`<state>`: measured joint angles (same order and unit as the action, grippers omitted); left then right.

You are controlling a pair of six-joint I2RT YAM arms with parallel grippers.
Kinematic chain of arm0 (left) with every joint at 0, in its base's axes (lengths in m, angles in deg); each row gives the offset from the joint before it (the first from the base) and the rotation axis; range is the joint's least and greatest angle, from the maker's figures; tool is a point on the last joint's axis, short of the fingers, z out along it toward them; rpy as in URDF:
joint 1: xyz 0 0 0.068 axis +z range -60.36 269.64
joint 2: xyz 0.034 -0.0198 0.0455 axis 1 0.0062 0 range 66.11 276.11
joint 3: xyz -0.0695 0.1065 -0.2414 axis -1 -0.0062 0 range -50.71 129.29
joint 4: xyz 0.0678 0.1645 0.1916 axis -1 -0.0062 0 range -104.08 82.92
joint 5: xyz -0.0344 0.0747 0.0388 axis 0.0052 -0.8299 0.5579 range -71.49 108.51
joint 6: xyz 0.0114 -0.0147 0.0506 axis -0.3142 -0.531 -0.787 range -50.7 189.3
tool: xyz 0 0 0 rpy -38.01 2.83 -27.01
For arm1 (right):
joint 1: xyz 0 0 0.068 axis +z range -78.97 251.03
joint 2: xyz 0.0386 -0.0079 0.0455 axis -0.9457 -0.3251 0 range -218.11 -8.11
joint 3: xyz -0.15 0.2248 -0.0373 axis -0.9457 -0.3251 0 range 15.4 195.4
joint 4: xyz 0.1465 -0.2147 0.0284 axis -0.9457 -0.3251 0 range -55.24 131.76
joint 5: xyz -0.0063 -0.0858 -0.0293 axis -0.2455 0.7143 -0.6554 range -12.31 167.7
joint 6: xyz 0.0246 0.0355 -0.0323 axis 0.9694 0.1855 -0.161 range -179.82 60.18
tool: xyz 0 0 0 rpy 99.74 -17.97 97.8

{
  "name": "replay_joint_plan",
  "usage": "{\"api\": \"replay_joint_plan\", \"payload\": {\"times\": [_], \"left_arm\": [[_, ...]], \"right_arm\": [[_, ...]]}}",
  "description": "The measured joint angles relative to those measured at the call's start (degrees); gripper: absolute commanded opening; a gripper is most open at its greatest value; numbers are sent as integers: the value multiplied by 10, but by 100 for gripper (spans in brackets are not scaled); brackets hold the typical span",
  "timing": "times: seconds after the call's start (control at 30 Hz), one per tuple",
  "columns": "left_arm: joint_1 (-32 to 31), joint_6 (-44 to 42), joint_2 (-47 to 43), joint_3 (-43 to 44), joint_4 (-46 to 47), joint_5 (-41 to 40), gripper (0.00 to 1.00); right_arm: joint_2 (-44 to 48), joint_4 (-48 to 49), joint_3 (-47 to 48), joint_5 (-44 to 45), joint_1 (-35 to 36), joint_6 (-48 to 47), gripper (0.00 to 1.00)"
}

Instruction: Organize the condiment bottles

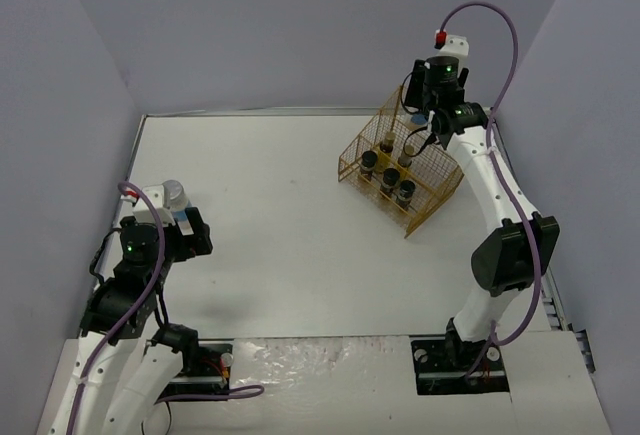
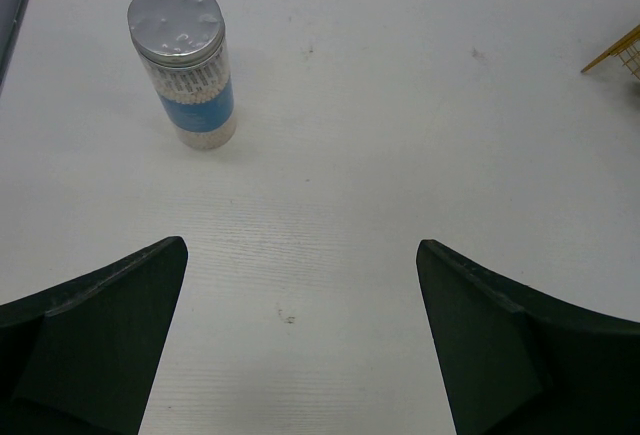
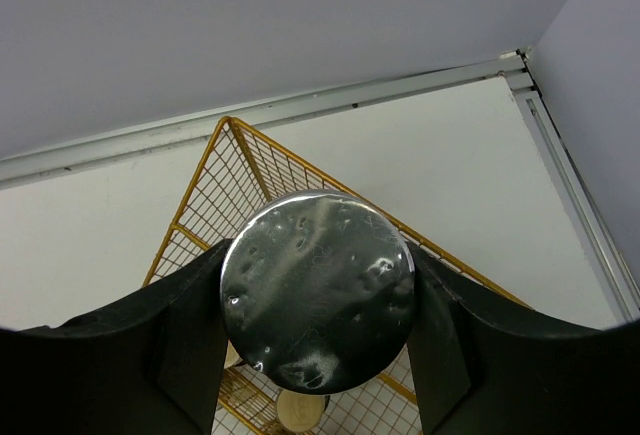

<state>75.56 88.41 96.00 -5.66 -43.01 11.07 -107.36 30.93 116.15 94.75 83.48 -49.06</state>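
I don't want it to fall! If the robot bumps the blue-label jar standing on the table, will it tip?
Probably, if hit high: the jar stands upright and is taller than wide. Once down, its round body would likely roll. Its smooth wall may be slippery, so grip mid-height.

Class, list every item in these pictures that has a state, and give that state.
Left jaws: open, empty.
Right jaws: shut on a jar.
Held jar: lidded, lifted over the basket.
Table jar: lidded, upright, untouched.
Five basket bottles: capped, upright.
Basket: holding five bottles.
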Motion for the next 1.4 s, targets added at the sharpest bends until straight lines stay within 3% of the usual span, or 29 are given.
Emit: {"api": "replay_joint_plan", "payload": {"times": [0.57, 0.8, 1.2, 1.4], "left_arm": [[3, 0, 0, 0, 0, 2, 97], [3, 0, 0, 0, 0, 2, 97], [3, 0, -1, 0, 0, 2, 97], [3, 0, -2, 0, 0, 4, 97]], "right_arm": [[-73, 7, -25, 25, -4, 49, 0], [-95, 8, -28, 42, -4, 78, 5], [-121, 18, -29, 57, -4, 135, 42], [-123, 20, -29, 57, -4, 148, 54]]}}
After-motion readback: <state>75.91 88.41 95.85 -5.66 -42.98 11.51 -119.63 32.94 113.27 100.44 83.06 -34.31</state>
